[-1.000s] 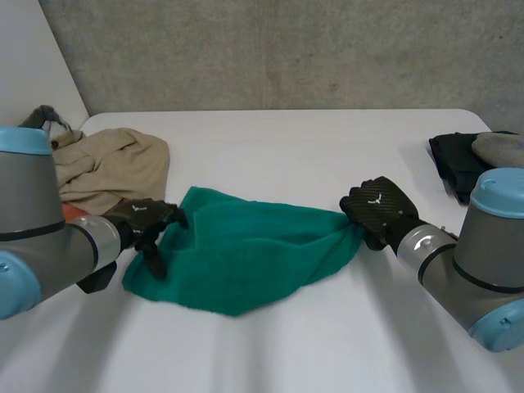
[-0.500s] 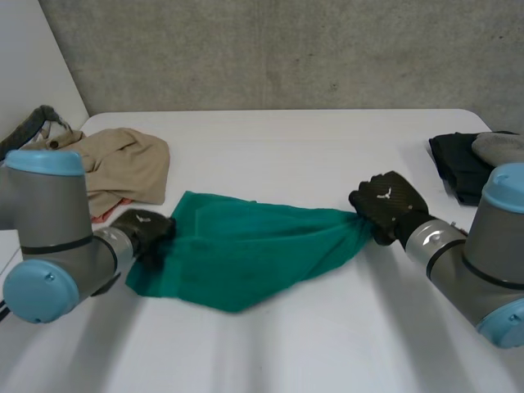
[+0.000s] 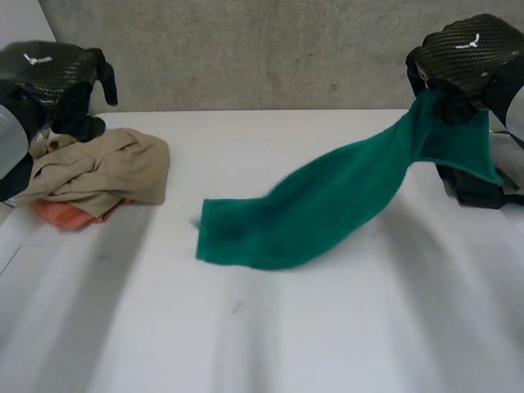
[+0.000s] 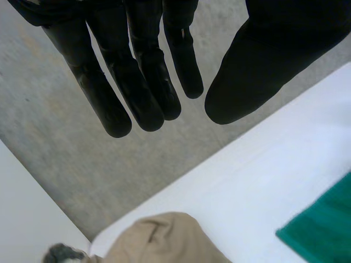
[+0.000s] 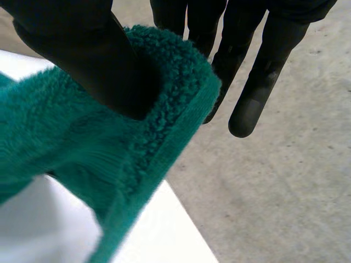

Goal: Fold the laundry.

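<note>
The green towel [image 3: 327, 205] is strung out in a long slanting band: one end is held high over the far right of the bench [image 3: 327, 344], and the other sags down to the bench's middle, where its squared-off end lies low over the white top; whether it touches there I cannot tell. It is a deep teal, thick and nubbly like fleece. In the right wrist view [image 5: 109, 164] a flatter stitched hem runs along its edge. The right hand [image 3: 463, 61] has it by that hemmed end — the thumb presses the cloth against the fingers [image 5: 263, 82], which run nearly straight behind it. A short flap hangs below the grip in front of some black clothes [image 3: 475, 184] at the bench's right edge. The left hand [image 3: 49, 78] is up in the air on the far left, well apart from the towel, its fingers [image 4: 142, 71] straight, spread and holding nothing. Under it sits a crumpled beige garment [image 3: 106, 168] with an orange cloth [image 3: 70, 214] peeking out beneath. Each hand carries a small white mark on its woven black back — too small to read.
</note>
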Robot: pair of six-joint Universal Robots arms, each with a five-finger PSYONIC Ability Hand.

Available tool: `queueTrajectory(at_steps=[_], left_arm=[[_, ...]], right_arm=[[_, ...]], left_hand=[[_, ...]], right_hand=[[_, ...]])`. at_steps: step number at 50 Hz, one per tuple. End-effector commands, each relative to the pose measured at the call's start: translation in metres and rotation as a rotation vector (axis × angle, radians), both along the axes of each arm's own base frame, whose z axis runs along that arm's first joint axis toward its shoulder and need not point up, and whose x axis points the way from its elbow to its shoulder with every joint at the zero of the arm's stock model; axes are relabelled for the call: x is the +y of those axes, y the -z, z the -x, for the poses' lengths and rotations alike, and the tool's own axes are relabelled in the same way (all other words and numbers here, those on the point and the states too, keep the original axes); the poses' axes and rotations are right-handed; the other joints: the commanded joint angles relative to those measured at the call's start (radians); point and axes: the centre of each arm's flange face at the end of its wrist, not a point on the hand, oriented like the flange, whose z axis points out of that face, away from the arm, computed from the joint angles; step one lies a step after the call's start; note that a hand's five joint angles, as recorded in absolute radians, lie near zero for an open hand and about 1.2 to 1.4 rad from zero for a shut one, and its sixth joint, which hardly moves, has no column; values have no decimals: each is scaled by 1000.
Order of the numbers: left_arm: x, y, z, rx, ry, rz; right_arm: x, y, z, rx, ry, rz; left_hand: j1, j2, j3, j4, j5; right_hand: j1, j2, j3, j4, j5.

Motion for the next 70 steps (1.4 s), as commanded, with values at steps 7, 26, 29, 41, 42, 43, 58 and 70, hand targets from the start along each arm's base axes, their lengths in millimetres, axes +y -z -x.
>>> queueTrajectory(at_steps=[7, 26, 29, 41, 42, 43, 58, 70], left_arm=[[-26, 112, 31, -60, 100, -334], [36, 177, 127, -83, 346, -194], [35, 196, 138, -172, 377, -176], [12, 228, 161, -259, 345, -131], [10, 229, 162, -259, 345, -130], [9, 230, 162, -260, 346, -127], [-4, 248, 166, -264, 373, -138], [-12, 197, 158, -212, 299, -52]], right_arm=[[-10, 79, -20, 189, -50, -198], [9, 114, -6, 103, -1, -145], [10, 120, -2, 107, 6, -166], [10, 134, 11, 105, 33, -196], [10, 134, 11, 104, 33, -196], [10, 135, 12, 102, 35, -197], [3, 144, 23, 93, 49, -213], [-3, 135, 22, 86, 52, -176]], left_hand=[[56, -432, -423, -431, -424], [-304, -792, -783, -791, -784], [-216, -703, -695, -703, -696], [-146, -633, -624, -633, -625], [-137, -624, -615, -624, -616], [-134, -621, -612, -621, -613], [22, -466, -457, -465, -458], [685, 198, 207, 198, 206]], right_hand=[[275, 212, 200, 194, 202], [275, 212, 200, 194, 202], [275, 212, 200, 194, 202], [275, 212, 200, 194, 202], [275, 212, 200, 194, 202], [275, 212, 200, 194, 202], [275, 212, 200, 194, 202], [275, 212, 200, 194, 202]])
